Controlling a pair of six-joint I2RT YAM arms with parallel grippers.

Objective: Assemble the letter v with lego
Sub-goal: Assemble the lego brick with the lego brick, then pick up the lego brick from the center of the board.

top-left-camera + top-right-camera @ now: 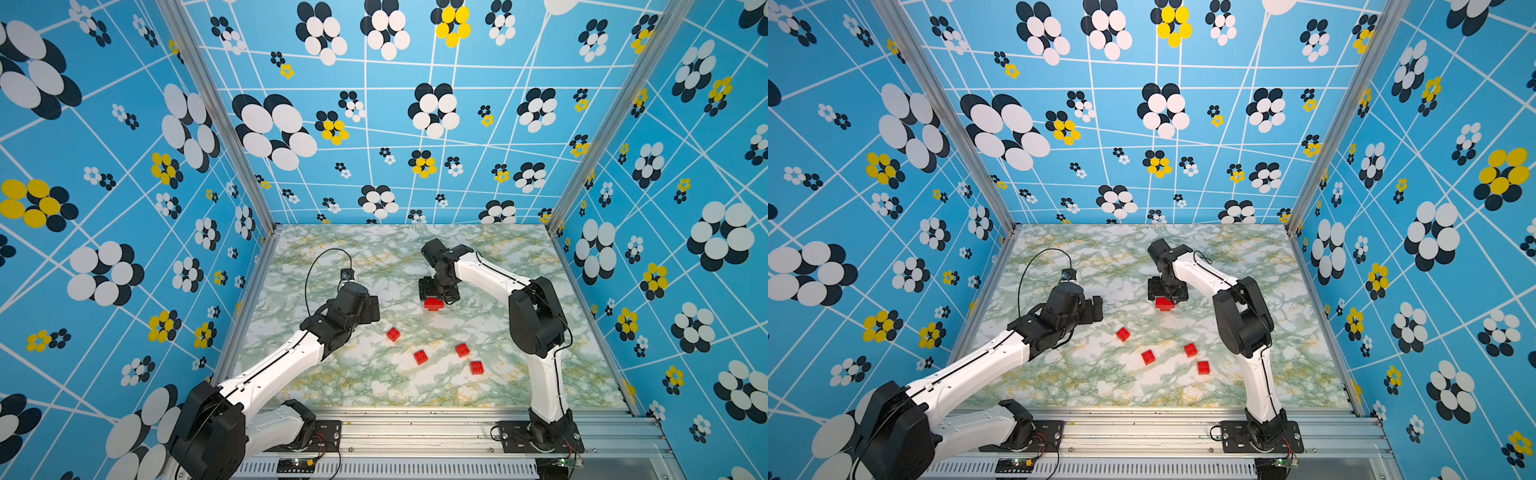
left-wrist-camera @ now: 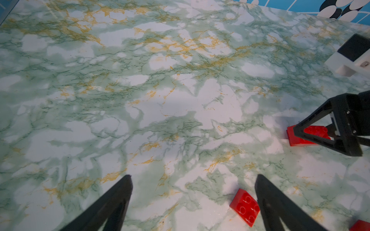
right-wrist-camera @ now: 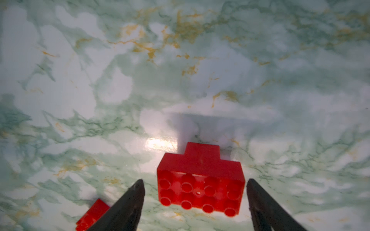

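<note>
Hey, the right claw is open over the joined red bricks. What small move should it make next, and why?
Probably lift the right claw straight up, clear of the long brick. Its jaws stand open on either side, gripping nothing. The brick already has a small brick joined to it, and four loose bricks wait nearer the robot to be added.

On the table, the long brick lies between the fingertips of the right gripper, with a small brick joined to it. The left gripper hangs to their left, well apart. Nearer the table's front edge lie four loose bricks, scattered, none touching another.
</note>
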